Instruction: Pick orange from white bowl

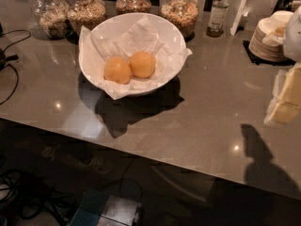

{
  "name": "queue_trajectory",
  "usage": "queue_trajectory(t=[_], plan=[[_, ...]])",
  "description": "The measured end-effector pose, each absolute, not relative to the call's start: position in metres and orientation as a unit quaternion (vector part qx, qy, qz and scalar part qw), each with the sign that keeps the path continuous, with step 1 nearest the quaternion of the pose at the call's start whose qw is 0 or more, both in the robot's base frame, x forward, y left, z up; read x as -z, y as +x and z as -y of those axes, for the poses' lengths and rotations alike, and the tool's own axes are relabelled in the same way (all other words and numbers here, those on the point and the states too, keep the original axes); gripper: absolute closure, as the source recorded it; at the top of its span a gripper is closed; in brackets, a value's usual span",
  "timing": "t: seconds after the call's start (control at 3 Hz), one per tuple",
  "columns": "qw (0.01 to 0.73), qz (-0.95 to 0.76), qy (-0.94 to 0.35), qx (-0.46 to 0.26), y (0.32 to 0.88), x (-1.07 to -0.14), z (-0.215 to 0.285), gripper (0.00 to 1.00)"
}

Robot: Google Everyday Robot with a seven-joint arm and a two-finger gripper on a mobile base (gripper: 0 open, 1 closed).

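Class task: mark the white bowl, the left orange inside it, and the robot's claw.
white bowl (170,32): camera view, bare upper-right inner wall.
left orange (117,70): camera view, middle of its skin.
claw (283,103): camera view, at the right edge, pale body.

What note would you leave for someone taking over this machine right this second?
End effector: at the right edge of the view, over the countertop, well away from the white bowl.
Things: the left orange and right orange lie side by side on the crumpled paper lining the bowl.
Done: nothing yet; both fruits are in the bowl.
Left: reach over to the bowl, grasp one orange, lift it out.
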State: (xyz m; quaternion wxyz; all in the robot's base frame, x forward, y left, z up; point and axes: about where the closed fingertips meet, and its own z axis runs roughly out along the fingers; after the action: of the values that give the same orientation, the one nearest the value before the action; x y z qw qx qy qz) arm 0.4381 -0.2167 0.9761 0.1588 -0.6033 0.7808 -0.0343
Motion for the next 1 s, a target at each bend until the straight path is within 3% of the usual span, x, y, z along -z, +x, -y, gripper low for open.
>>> queue_trajectory(t=[0.67,1.0], plan=[[0.173,-0.773,-0.610,0.027,0.446,-0.978,0.208,0.00],[0.197,-0.750,-0.632,0.006,0.476,-0.976,0.178,0.00]])
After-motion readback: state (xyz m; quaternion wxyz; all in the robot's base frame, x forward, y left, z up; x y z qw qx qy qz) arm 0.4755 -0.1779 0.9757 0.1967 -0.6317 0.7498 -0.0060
